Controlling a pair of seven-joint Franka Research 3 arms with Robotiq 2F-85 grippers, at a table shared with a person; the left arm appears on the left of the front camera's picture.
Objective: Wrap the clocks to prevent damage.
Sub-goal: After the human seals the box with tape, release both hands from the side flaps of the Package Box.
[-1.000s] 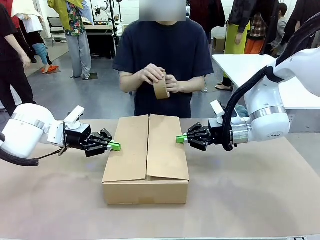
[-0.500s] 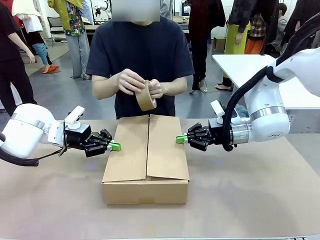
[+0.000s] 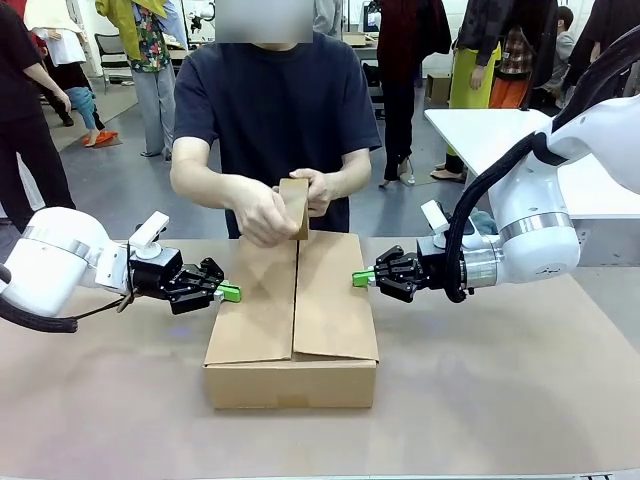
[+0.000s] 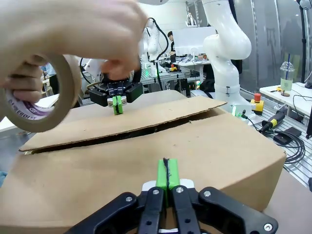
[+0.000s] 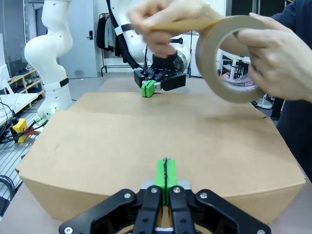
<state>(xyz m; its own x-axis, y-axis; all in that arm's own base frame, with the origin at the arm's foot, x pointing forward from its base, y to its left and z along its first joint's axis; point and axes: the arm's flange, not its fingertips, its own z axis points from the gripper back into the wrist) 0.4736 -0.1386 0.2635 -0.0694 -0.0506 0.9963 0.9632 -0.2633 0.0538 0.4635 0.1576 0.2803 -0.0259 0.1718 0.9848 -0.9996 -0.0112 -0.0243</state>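
Observation:
The clocks are out of view. A closed cardboard box [image 3: 292, 315] stands mid-table, its two top flaps meeting at a centre seam. My left gripper [image 3: 230, 292] is shut, its green pads against the left flap's edge. On the other side, my right gripper [image 3: 362, 278] is shut too and touches the right flap's edge. The person's hands hold a roll of brown tape [image 3: 294, 208] at the far end of the seam. In the left wrist view the roll [image 4: 39, 105] hangs over the box [image 4: 146, 156] beyond my left gripper [image 4: 168, 175]. The right wrist view shows the roll [image 5: 231, 58] beyond my right gripper [image 5: 165, 176].
The brown table top [image 3: 480, 400] lies open in front of the box and to both sides. A white table [image 3: 480, 130] stands at the back right. Other people stand farther off behind the person.
The person has lowered the tape roll from chest height to the far edge of the box and leaned in. Both arms have stayed still.

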